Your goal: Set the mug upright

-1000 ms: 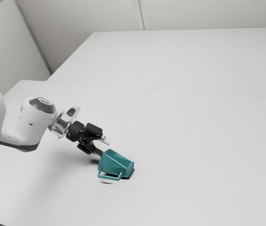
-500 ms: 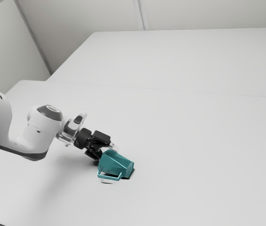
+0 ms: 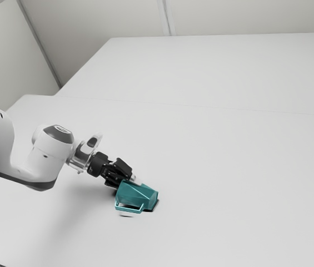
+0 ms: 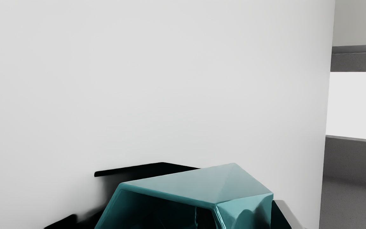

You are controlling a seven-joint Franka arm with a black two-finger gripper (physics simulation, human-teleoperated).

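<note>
- White bench (image 3: 229, 167): carries the teal mug (image 3: 137, 196), tipped on its side.
- Black tool (image 3: 128, 182): at the mug's open end; wide or narrow, I cannot tell, its hold being hidden.
- Mug: probably light, stiff, slick; best taken by the rim wall.
- Handle (image 3: 129, 210): thin, likely awkward.

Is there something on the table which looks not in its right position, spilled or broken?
Yes: the teal mug lies on its side on the white table, its open mouth toward the pincer. This looks odd because a mug normally stands on its base. I see no spill or damage.
</note>
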